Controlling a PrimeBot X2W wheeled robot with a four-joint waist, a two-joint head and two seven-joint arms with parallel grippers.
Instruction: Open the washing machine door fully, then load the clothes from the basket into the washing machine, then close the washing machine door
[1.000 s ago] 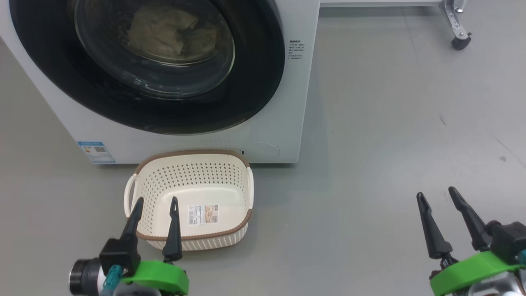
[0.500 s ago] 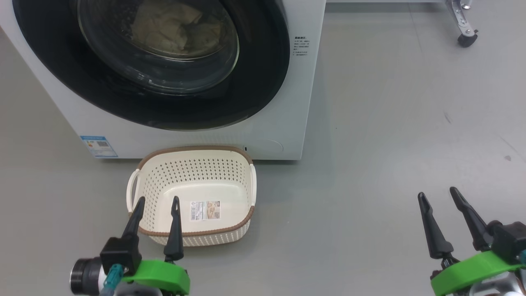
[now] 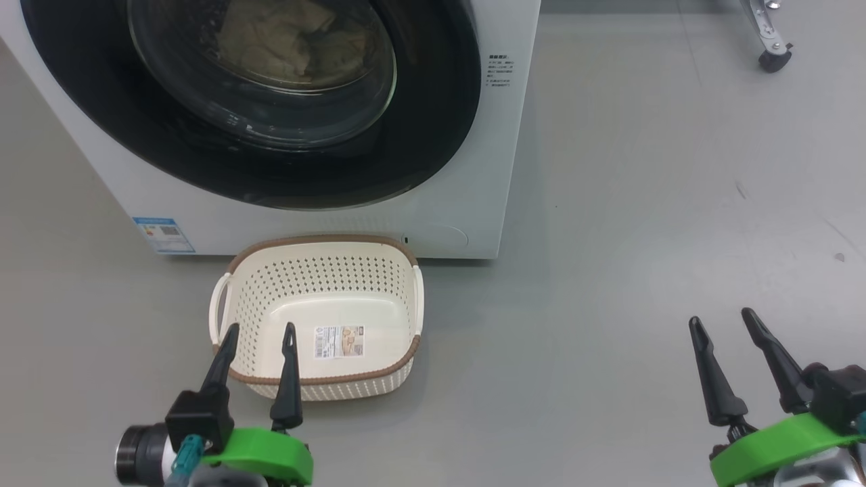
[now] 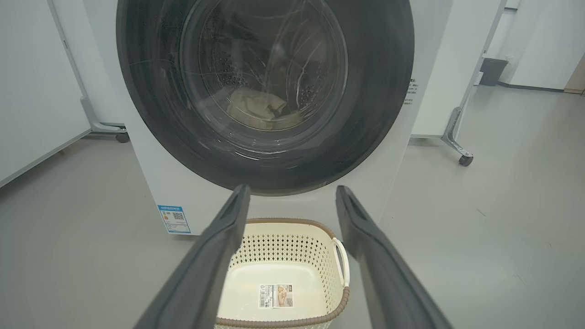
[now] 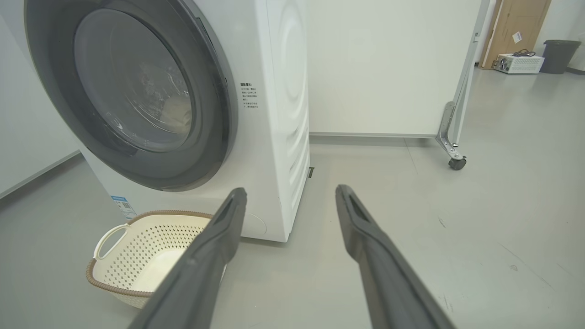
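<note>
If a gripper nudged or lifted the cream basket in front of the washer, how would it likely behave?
The basket looks empty, thin and perforated, so probably light and stiff. On the smooth grey floor a nudge would likely slide it rather than tip it. Lifted by one side handle, it might tilt.

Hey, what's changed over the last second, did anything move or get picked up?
The head camera shifted: the washing machine and the basket slide up and right in its view together, so they did not move themselves. Nothing was taken hold of or let go. Unchanged: left gripper and right gripper open and empty, washing machine door shut with the clothes behind it, basket empty.
</note>
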